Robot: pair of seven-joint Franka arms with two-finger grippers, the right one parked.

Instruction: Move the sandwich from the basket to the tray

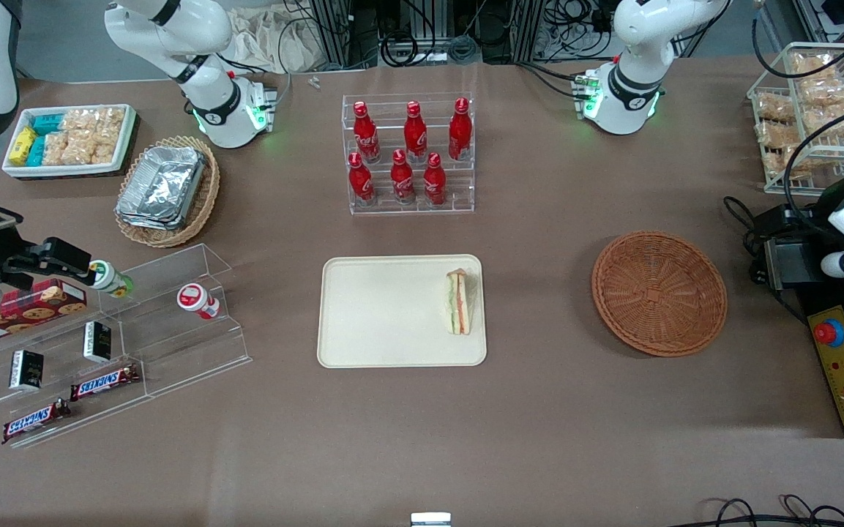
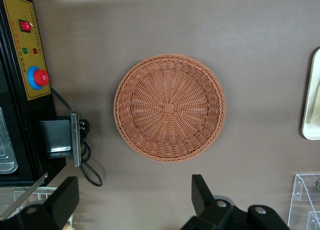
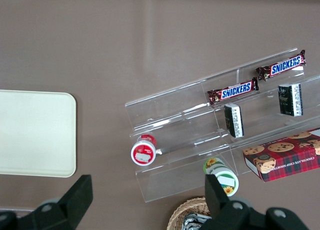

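Front view: the small triangular pale-bread sandwich (image 1: 457, 301) stands on the cream rectangular tray (image 1: 378, 315), soft, light (best held by its flat faces); left wrist view: the black two-finger gripper (image 2: 135, 197) hangs wide open, empty, above the round reddish-brown wicker basket (image 2: 169, 107).
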